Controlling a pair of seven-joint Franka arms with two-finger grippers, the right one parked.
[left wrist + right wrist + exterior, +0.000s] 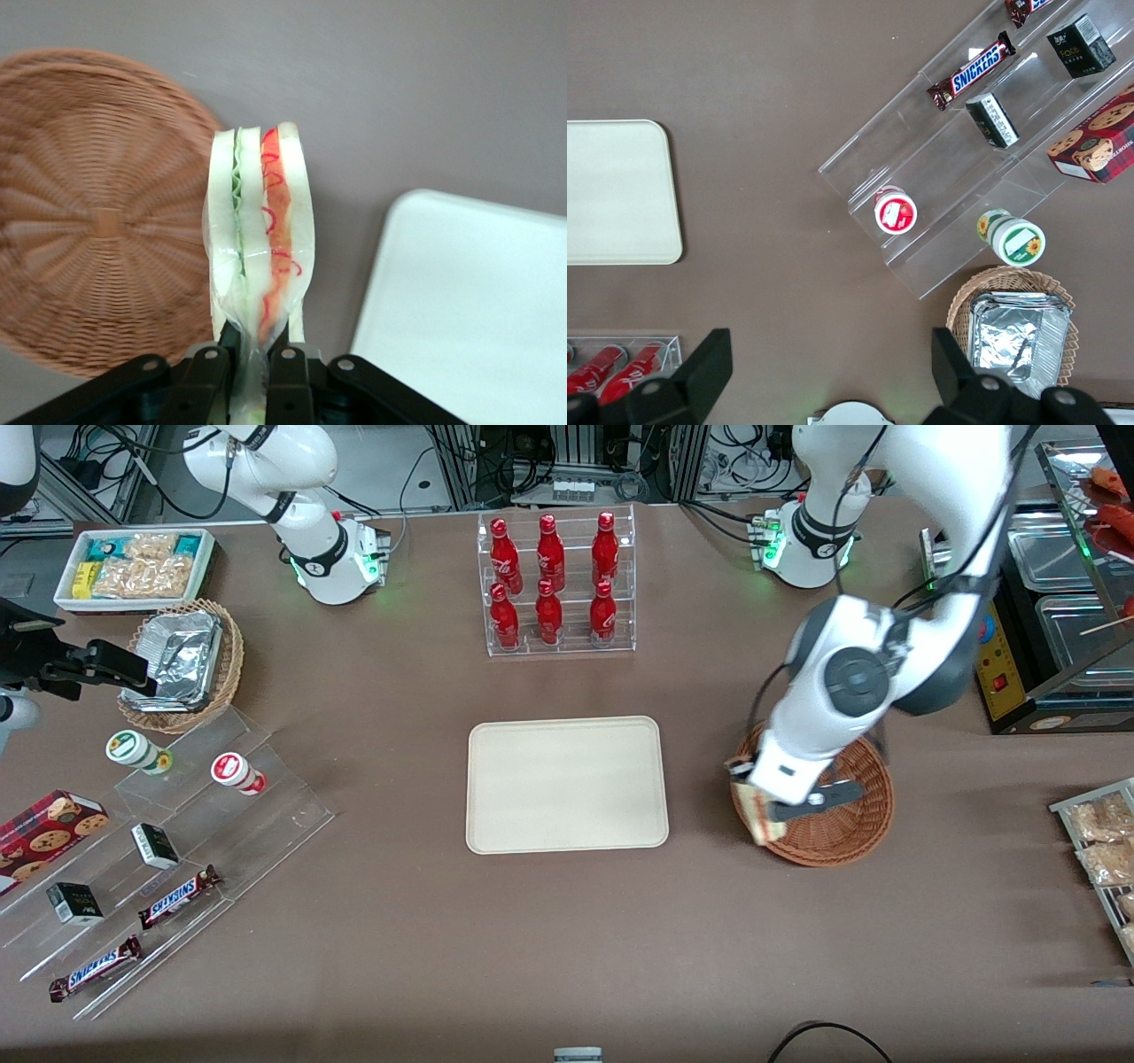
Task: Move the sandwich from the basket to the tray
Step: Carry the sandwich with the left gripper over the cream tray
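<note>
Left arm bent at the elbow, forearm sloping down toward the near side of the bench. Gripper (252, 359) at its tip, jaws clamped on the wrapped base of the sandwich (257, 239), apparently raised off the bench.

Bright, even overhead light; wrist view slightly soft.

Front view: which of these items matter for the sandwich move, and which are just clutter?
In play:
sandwich, clamped in the gripper over the basket's edge
basket, now empty
tray, bare

Lying about:
cola bottles in rack
foil containers
Snickers bars
cookie box
</note>
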